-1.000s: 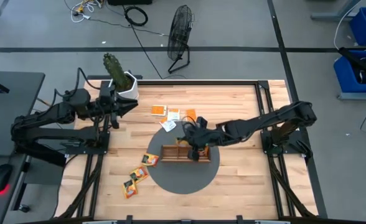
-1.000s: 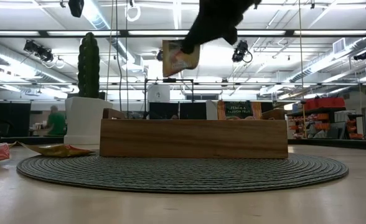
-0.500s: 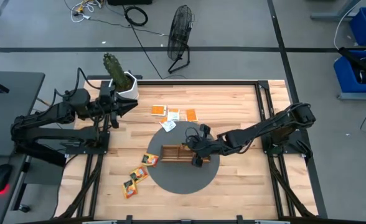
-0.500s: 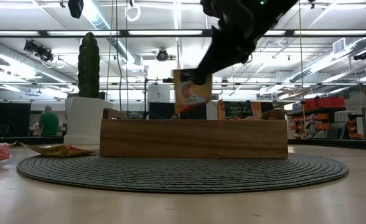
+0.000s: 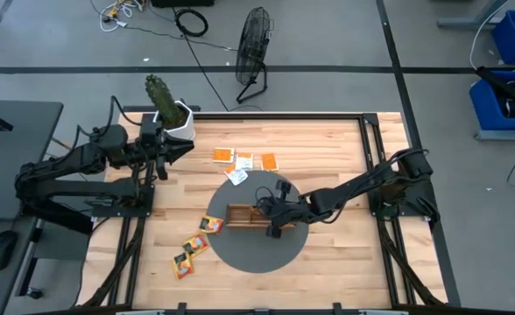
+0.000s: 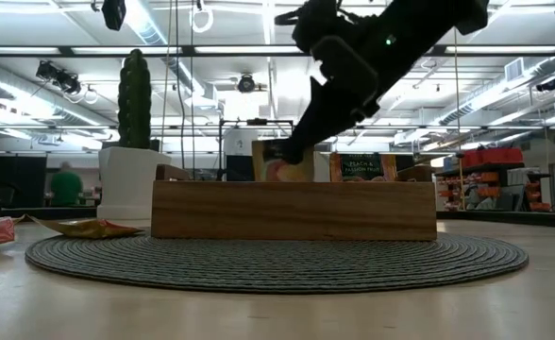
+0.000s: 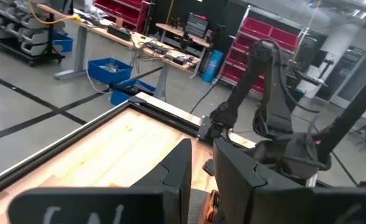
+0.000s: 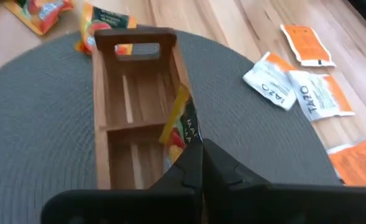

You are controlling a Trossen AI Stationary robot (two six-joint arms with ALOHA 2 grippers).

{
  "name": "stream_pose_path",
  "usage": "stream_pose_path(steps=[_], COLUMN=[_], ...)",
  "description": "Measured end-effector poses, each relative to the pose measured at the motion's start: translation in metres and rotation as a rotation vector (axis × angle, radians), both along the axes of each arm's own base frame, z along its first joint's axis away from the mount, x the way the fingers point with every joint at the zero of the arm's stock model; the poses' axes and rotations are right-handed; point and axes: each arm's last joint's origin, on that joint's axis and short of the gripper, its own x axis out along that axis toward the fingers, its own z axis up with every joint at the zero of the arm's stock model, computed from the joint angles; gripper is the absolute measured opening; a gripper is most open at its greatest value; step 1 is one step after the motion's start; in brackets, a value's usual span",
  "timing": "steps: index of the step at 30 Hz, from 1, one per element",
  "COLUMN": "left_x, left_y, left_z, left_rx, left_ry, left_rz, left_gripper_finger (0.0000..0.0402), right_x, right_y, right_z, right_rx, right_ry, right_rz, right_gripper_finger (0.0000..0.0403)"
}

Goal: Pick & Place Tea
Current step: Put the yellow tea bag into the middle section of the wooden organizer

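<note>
A: What's at the left edge of the desk [image 5: 328, 157]?

B: The left gripper [image 5: 185, 147] waits there near the far left corner, beside the white pot with the cactus [image 5: 161, 98]. Its fingers stand slightly apart with nothing between them.

A: And the loose tea?

B: Three red-and-green sachets [image 5: 193, 248] lie toward the near left, one touching the rim of the round grey mat [image 5: 257, 258]. Farther back, near the middle of the far edge, orange sachets [image 5: 223, 156] sit in a row, with two white sachets [image 5: 237, 176] just beside them, at the mat's far rim.

A: The tray?

B: The wooden tray [image 5: 240, 214] rests on the mat, its long side running left to right. In the low view it stands flat on the mat.

A: Right arm?

B: It reaches from the right edge across to the tray. The right gripper [image 5: 272, 213] is clamped on a yellow sachet [image 8: 182, 124], held upright and lowered into a compartment at the tray's middle. Its lower edge is hidden behind the tray wall.
</note>
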Motion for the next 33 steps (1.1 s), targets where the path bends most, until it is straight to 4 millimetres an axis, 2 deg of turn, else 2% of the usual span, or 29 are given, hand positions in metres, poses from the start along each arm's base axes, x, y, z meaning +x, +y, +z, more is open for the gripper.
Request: stream_pose_path(steps=[8,13,19,26,33], left_x=[0.0,0.0,0.0,0.0,-0.001], left_y=[0.0,0.0,0.0,0.0,0.0], left_z=[0.0,-0.001,-0.002,-0.002,-0.011], left_rx=[0.001,0.0,-0.002,-0.002,-0.058], left_ry=[0.002,0.007,0.018,0.019,0.1], left_rz=[0.002,0.002,0.002,0.002,0.005], left_gripper_finger=[0.0069,0.0069,0.0069,0.0069,0.0069], right_x=[-0.002,-0.002,-0.003,-0.003,-0.01], right_y=[-0.002,-0.001,-0.001,-0.001,-0.005], right_z=[-0.003,-0.004,-0.004,-0.004,0.027], right_rx=[-0.018,0.029,0.044,0.042,0.07], right_ry=[0.022,0.027,0.033,0.035,-0.06], right_rz=[-0.046,-0.041,-0.053,-0.054,-0.074], right_gripper_finger=[0.0,0.0006,0.0036,0.0093,0.0138])
